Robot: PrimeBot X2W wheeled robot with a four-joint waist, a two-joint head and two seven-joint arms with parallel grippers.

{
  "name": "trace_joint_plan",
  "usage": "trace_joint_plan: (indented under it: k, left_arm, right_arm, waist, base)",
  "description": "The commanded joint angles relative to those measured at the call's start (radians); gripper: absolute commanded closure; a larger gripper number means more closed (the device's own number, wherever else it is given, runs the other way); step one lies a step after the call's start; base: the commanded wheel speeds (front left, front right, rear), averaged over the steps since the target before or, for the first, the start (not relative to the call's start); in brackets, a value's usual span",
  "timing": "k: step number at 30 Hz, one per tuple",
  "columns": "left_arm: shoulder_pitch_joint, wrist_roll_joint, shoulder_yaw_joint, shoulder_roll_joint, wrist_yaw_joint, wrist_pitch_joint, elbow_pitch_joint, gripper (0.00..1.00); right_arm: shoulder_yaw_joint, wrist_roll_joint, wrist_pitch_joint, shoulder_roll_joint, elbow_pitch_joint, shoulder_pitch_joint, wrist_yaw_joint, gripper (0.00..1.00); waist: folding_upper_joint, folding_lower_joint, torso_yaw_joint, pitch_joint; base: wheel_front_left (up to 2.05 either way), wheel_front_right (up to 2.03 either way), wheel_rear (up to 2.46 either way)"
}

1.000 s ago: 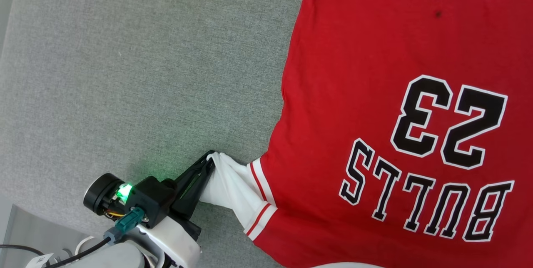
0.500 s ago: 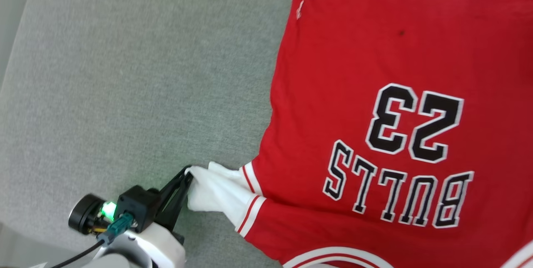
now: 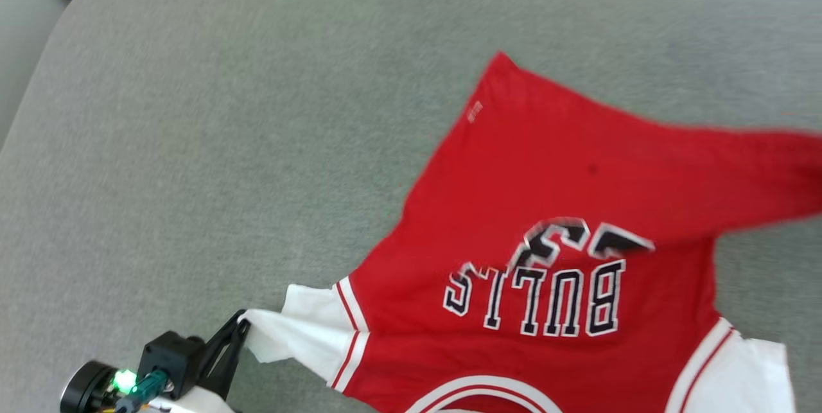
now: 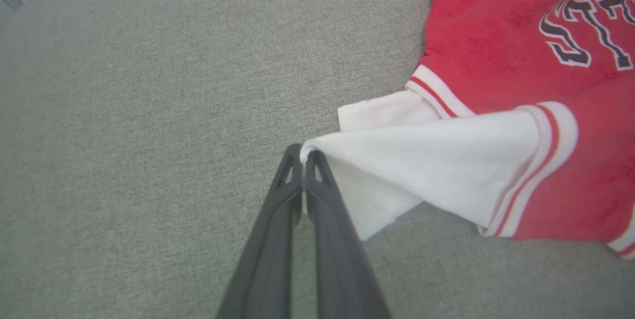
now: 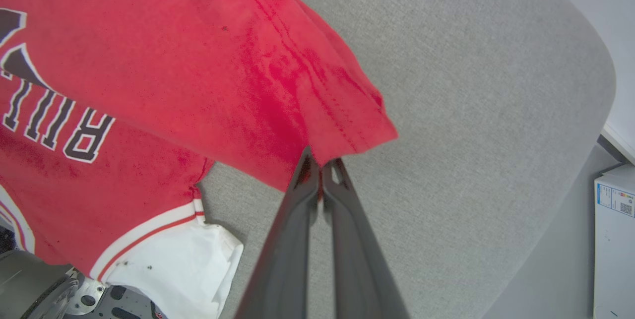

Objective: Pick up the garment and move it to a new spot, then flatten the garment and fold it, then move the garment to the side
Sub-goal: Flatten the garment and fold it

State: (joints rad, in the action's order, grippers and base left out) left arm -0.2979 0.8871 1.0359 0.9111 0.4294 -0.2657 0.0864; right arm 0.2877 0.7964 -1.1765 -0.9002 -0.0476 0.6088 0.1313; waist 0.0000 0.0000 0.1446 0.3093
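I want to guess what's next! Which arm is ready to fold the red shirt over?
Probably the right: the right gripper pinches the lifted hem corner of the shirt, while the left gripper holds a white sleeve.

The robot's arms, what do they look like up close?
The left gripper has two long, thin black jaws tapering to a point, with triangular cut-outs near the tips. Behind them sit a black block, a green light, a teal plug and a round black cap. The right gripper has matching jaws.

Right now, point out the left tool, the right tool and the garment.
left tool (image 4: 303, 153), left wrist view, between fingertips
right tool (image 5: 321, 164), right wrist view, between fingertips
garment (image 3: 533, 162), head view, red body
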Motion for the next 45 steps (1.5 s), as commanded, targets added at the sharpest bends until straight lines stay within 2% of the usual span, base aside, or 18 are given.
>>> trace_joint_plan:
  k: [1, 5, 8, 12, 13, 16, 24, 25, 26, 27, 28, 33, 38, 42, 45]
  left_arm:
    - [0.026, 0.007, -0.009, 0.013, 0.011, 0.003, 0.007, 1.00]
    - [0.064, 0.019, -0.026, 0.025, 0.025, 0.003, 0.018, 1.00]
    - [0.090, 0.022, -0.042, 0.029, 0.035, 0.003, 0.025, 1.00]
    - [0.114, 0.021, -0.062, 0.026, 0.034, 0.003, 0.027, 1.00]
    - [0.114, 0.021, -0.062, 0.026, 0.034, 0.003, 0.027, 1.00]
    - [0.123, 0.014, -0.072, 0.025, 0.025, 0.003, 0.025, 1.00]
    - [0.105, 0.007, -0.070, 0.014, 0.008, 0.003, 0.008, 1.00]
    - [0.105, 0.007, -0.068, 0.011, 0.006, 0.003, 0.006, 1.00]
    - [0.105, 0.008, -0.066, 0.010, 0.007, 0.004, 0.004, 1.00]
    - [0.105, 0.008, -0.065, 0.008, 0.004, 0.005, 0.002, 1.00]
    - [0.105, 0.007, -0.062, 0.006, 0.003, 0.005, 0.000, 1.00]
    - [0.100, 0.003, -0.054, 0.000, -0.002, 0.013, -0.001, 1.00]
    - [0.083, -0.012, -0.044, -0.005, -0.005, 0.025, 0.010, 1.00]
    - [0.056, -0.031, -0.035, -0.008, -0.014, 0.038, 0.019, 1.00]
    - [0.030, -0.046, -0.032, -0.013, -0.024, 0.049, 0.022, 1.00]
  right_arm:
    - [-0.010, 0.016, 0.021, -0.049, -0.033, -0.092, -0.001, 1.00]
    - [-0.028, 0.055, 0.060, -0.127, -0.091, -0.301, -0.001, 1.00]
    - [-0.057, 0.073, 0.114, -0.147, -0.111, -0.455, -0.001, 1.00]
    - [-0.095, 0.076, 0.199, -0.125, -0.098, -0.634, -0.001, 1.00]
    - [-0.095, 0.076, 0.199, -0.125, -0.098, -0.634, -0.001, 1.00]
    - [-0.098, 0.074, 0.257, -0.090, -0.078, -0.795, -0.001, 1.00]
    - [-0.120, 0.037, 0.351, -0.024, -0.037, -0.923, -0.001, 1.00]
    - [-0.135, 0.030, 0.370, -0.016, -0.031, -0.923, -0.001, 0.76]
    - [-0.152, 0.021, 0.389, -0.005, -0.025, -0.917, -0.001, 0.40]
    - [-0.165, 0.016, 0.400, 0.004, -0.023, -0.913, -0.001, 0.40]
    - [-0.183, 0.015, 0.412, 0.010, -0.024, -0.904, -0.001, 0.00]
    - [-0.284, 0.012, 0.442, -0.009, -0.095, -0.838, -0.001, 0.00]
    - [-0.335, 0.006, 0.408, -0.072, -0.221, -0.720, -0.001, 0.00]
    - [-0.301, 0.011, 0.335, -0.124, -0.288, -0.587, -0.001, 0.00]
    - [-0.231, 0.011, 0.262, -0.148, -0.299, -0.465, -0.001, 0.00]
  waist:
    - [0.0000, 0.0000, -0.049, -0.053]
    - [0.0000, 0.0000, -0.077, -0.082]
    - [0.0000, 0.0000, -0.100, -0.091]
    - [0.0000, 0.0000, -0.125, -0.097]
    - [0.0000, 0.0000, -0.125, -0.097]
    - [0.0000, 0.0000, -0.137, -0.094]
    - [0.0000, 0.0000, -0.140, -0.086]
    - [0.0000, 0.0000, -0.141, -0.087]
    - [0.0000, 0.0000, -0.141, -0.088]
    - [0.0000, 0.0000, -0.140, -0.092]
    - [0.0000, 0.0000, -0.139, -0.096]
    - [0.0000, 0.0000, -0.131, -0.113]
    - [0.0000, 0.0000, -0.108, -0.112]
    - [0.0000, 0.0000, -0.083, -0.085]
    - [0.0000, 0.0000, -0.062, -0.059]
  base:
    - [0.00, 0.00, 0.00]
    - [0.00, 0.00, 0.00]
    - [0.00, 0.00, 0.00]
    - [0.00, 0.00, 0.00]
    - [0.00, 0.00, 0.00]
    - [0.00, 0.00, 0.00]
    - [0.00, 0.00, 0.00]
    - [0.00, 0.00, 0.00]
    - [0.00, 0.00, 0.00]
    - [0.00, 0.00, 0.00]
    - [0.00, 0.00, 0.00]
    - [0.00, 0.00, 0.00]
    - [0.00, 0.00, 0.00]
    - [0.00, 0.00, 0.00]
    - [0.00, 0.00, 0.00]
